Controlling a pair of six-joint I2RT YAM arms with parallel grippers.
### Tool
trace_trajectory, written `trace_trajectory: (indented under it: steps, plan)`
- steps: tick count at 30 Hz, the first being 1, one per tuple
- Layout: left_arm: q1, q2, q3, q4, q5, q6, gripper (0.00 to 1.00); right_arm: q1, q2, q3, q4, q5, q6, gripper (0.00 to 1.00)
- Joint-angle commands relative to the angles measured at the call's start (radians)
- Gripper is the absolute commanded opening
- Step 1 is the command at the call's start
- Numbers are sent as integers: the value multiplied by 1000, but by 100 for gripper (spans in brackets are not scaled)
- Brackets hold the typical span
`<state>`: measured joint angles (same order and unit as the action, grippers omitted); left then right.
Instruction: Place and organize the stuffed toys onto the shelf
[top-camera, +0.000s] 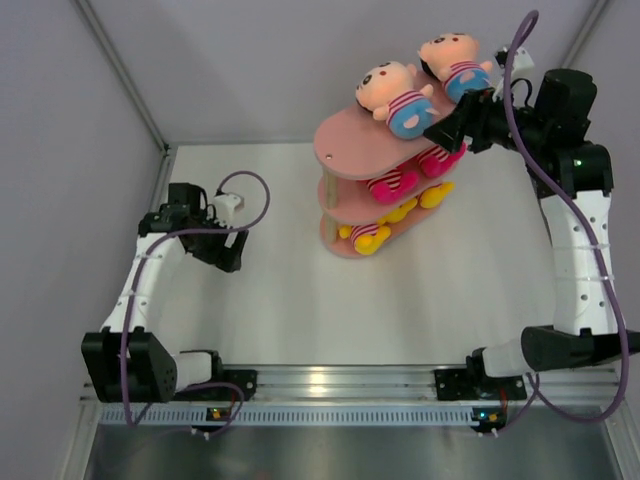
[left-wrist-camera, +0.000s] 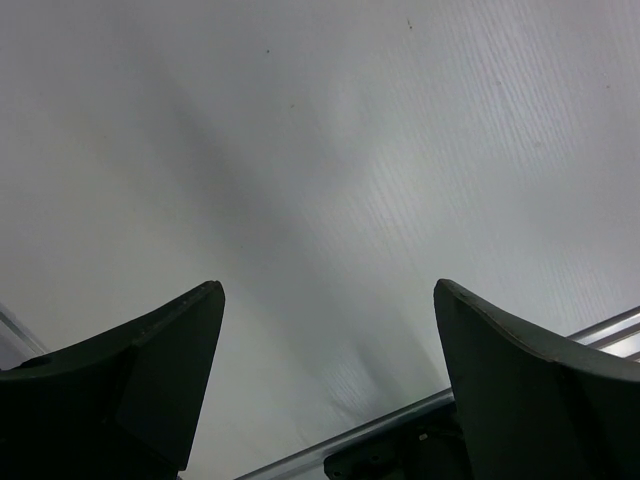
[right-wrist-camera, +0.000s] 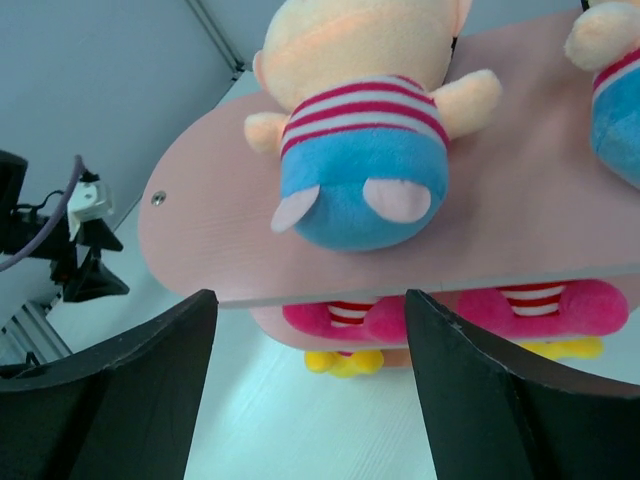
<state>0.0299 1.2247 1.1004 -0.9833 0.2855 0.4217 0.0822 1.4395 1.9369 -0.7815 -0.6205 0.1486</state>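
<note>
**A:** Where does the shelf stand?

**B:** The pink shelf (top-camera: 345, 140) stands toward the far edge of the bench (top-camera: 290, 310), a little right of the middle. It has three oval boards stacked on posts.

**A:** And the toys?

**B:** All on it. Two peach-headed toys lie on the top board. One (top-camera: 392, 97) is face up, with its blue bottom toward the right arm. The other (top-camera: 455, 62) is beside it at the board's far right end. Hot pink toys (top-camera: 400, 182) are on the middle board and yellow toys (top-camera: 372, 238) on the lowest.

**A:** What about the right arm?

**B:** The right arm (top-camera: 580, 240) stretches to the far right corner. The right jaws sit at the right end of the top board, just beside the nearer toy's blue bottom. In the wrist view they are spread wide with nothing between them. The toy (right-wrist-camera: 360, 150) lies just past their tips. The hot pink toys (right-wrist-camera: 540, 305) and yellow toys (right-wrist-camera: 340, 362) show under the board's edge.

**A:** The left arm?

**B:** The left arm (top-camera: 165, 250) is by the left edge of the bench, well apart from the shelf. The left jaws are spread too, holding nothing, above the bench surface (left-wrist-camera: 320, 200).
</note>
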Motion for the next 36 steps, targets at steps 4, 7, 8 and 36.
trace_trajectory:
  steps: [4,7,8,36]
  plan:
    - [-140,162,128,167,-147,-14,90,-6,-166,-114,65,42,-27,77]
    - [-182,272,220,279,-155,-43,90,-4,-231,-191,108,47,-30,77]
    - [-191,306,281,320,-146,-60,90,-5,-269,-237,122,54,-30,77]
    - [-283,1409,1268,1022,241,-486,99,-2,-485,-579,381,146,-64,78]
